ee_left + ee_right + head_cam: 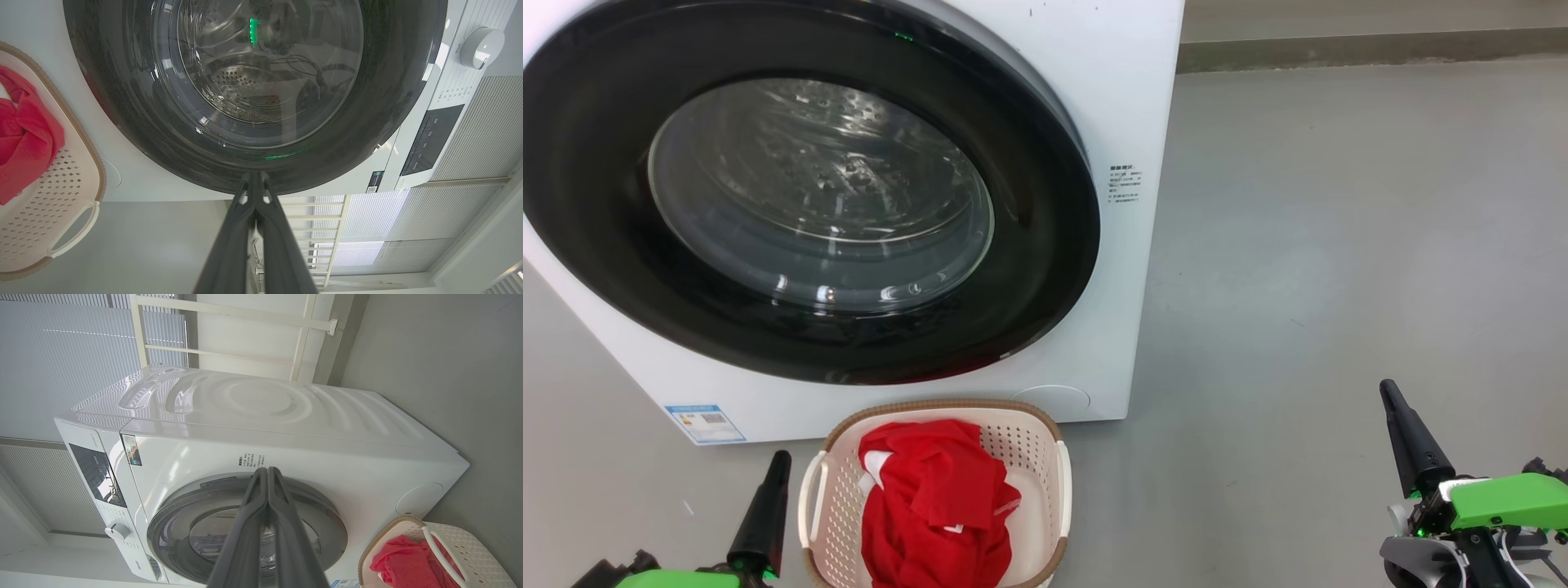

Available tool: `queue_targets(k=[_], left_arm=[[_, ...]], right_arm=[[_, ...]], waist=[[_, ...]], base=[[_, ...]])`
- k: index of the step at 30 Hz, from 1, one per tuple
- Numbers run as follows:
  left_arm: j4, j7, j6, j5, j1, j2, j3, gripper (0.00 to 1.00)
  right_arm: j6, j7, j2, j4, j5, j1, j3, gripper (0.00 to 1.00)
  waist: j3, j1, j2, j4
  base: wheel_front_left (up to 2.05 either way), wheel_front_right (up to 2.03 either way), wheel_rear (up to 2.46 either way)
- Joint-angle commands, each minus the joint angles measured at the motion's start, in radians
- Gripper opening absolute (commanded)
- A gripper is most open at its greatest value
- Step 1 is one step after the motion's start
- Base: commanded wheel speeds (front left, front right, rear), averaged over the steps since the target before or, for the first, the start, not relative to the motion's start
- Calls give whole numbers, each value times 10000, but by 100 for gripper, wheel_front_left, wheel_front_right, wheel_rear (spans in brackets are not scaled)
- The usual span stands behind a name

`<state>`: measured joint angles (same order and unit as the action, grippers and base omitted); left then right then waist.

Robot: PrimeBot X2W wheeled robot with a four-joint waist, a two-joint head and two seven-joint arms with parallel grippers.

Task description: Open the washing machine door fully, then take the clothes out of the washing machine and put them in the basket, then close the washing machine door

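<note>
The washing machine door with its glossy black rim lies shut against the white washing machine; through its glass the steel drum shows. In front of the machine stands the cream basket with the red clothes heaped inside. My left gripper is shut at the lower left, just left of the basket, holding nothing. My right gripper is shut at the lower right over bare floor. The left wrist view has the door, basket and clothes; the right wrist view has the machine and basket.
Grey floor spreads to the right of the machine, with a wall skirting at the back. A control panel and white knob sit on the machine's front. Window blinds and a white frame stand behind the machine.
</note>
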<state>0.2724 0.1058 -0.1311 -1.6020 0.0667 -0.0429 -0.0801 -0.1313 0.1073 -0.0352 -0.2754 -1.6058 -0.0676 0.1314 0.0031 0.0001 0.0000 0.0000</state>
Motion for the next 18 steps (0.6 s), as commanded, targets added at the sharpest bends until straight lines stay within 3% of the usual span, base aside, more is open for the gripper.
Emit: queue_targets(k=[1, 18], left_arm=[[-275, 76, 4, -65, 413, -74, -339, 0], [-275, 75, 4, -66, 413, -74, -338, 0]], right_arm=[[6, 63, -150, 307, -24, -403, -172, 0], [6, 62, -150, 307, -25, -403, -173, 0]], waist=[[0, 0, 0, 0], [0, 0, 0, 0]], base=[[0, 0, 0], [0, 0, 0]])
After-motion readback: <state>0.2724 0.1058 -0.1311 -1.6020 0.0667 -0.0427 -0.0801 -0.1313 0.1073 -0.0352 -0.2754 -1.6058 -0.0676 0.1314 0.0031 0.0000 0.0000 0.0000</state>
